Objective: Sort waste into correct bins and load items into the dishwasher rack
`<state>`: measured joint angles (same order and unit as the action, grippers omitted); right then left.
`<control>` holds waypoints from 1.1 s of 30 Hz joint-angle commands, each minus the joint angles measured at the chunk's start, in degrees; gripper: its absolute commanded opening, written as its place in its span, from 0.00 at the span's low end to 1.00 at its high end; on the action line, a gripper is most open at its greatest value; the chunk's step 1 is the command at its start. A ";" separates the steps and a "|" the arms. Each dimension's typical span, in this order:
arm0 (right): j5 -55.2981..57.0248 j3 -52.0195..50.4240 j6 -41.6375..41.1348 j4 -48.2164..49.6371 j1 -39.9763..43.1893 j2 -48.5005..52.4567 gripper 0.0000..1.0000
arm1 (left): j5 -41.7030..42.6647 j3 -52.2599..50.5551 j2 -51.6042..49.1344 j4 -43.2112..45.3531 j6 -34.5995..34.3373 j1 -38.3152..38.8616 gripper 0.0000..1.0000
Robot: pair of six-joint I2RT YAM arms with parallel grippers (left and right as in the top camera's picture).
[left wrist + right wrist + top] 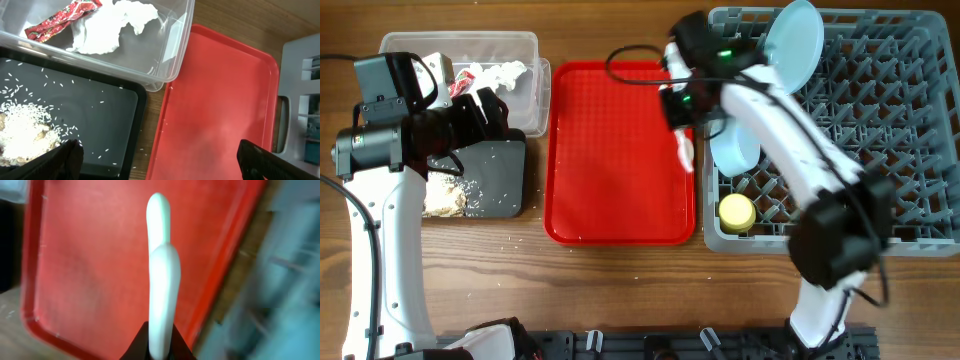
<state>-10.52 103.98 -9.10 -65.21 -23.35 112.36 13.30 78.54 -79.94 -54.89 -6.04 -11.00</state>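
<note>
Your right gripper (160,344) pinches white utensil (161,270), probably spoon, long axis straight out from fingertips, over red tray (85,255); left gripper (160,160) wide.

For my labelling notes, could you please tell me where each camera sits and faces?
Overhead: above the table, looking straight down; red tray, dishwasher rack, left arm and right arm show.
Left wrist: on the left arm, looking down at clear tub and black tray; open left pincer at bottom.
Right wrist: on the right arm, looking down past the right pincer and its white utensil.
All share the red tray.
</note>
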 commanded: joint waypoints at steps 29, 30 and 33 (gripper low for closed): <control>9.07 -15.58 4.61 -3.02 25.53 -9.57 0.47 | -0.11 0.44 -0.33 0.15 1.14 -0.37 1.00; 8.41 -14.40 4.68 -3.28 25.53 -9.81 0.47 | -0.11 0.44 -0.33 0.15 1.14 -0.37 1.00; 4.42 -8.17 6.62 -5.38 25.53 -11.32 0.47 | -0.11 0.44 -0.33 0.15 1.14 -0.37 1.00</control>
<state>-1.63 88.73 -4.38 -69.49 2.31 103.79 13.30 78.54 -79.94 -54.87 -6.04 -11.00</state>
